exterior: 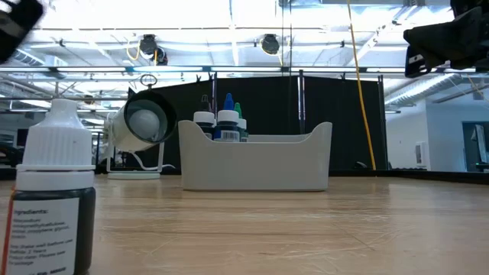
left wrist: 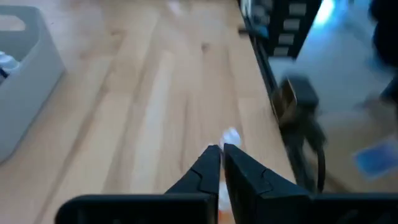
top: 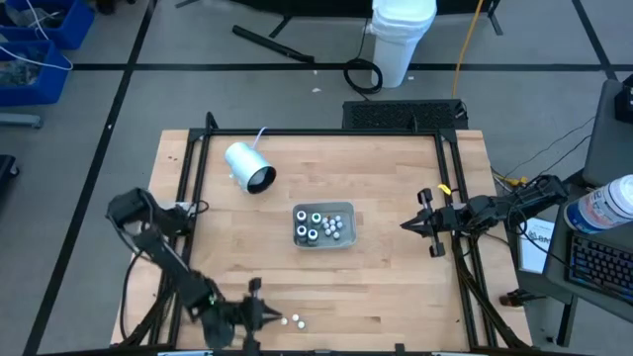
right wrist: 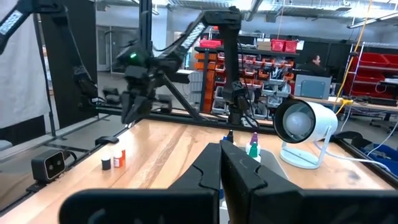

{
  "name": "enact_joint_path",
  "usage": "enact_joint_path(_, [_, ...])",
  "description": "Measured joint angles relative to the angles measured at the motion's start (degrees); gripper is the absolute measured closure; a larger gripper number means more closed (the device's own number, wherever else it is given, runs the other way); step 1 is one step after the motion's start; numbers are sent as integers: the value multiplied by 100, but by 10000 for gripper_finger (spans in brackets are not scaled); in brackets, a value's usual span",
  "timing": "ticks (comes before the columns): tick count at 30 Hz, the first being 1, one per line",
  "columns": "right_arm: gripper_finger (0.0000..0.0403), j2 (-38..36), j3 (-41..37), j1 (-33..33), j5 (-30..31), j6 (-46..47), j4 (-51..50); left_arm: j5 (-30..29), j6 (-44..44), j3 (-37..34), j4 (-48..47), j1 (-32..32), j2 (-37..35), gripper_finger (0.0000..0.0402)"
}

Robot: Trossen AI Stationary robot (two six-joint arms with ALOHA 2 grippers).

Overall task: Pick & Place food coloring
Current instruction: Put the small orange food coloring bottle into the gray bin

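**Colours on the worktop**

The worktop point(top: 376, 287) is showing pale, striped wood grain inside a black frame. The tray point(top: 323, 225) is looking light grey, holding food coloring bottles point(top: 316, 226) with white, blue and green tops. A dark bottle point(exterior: 52, 200) is wearing a white cap and label. The cylinder point(top: 248, 166) is appearing white with a black face.

Both arms raised, jaws together
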Motion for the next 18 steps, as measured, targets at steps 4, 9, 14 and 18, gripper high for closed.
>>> enact_joint_path(4, [403, 0, -2, 0, -1, 49, 2, -534, -242, 620, -834, -241, 492, 348])
enact_joint_path(9, [403, 0, -1, 0, -1, 43, 2, -813, -861, 951, -1551, -263, 570, 297])
enact_joint_path(14, [403, 0, -1, 0, -2, -52, 6, -206, -1142, 894, -1576, -137, 568, 233])
enact_joint_path(18, [403, 0, 0, 0, -2, -95, 4, 486, -1378, 786, -1576, 7, 568, 197])
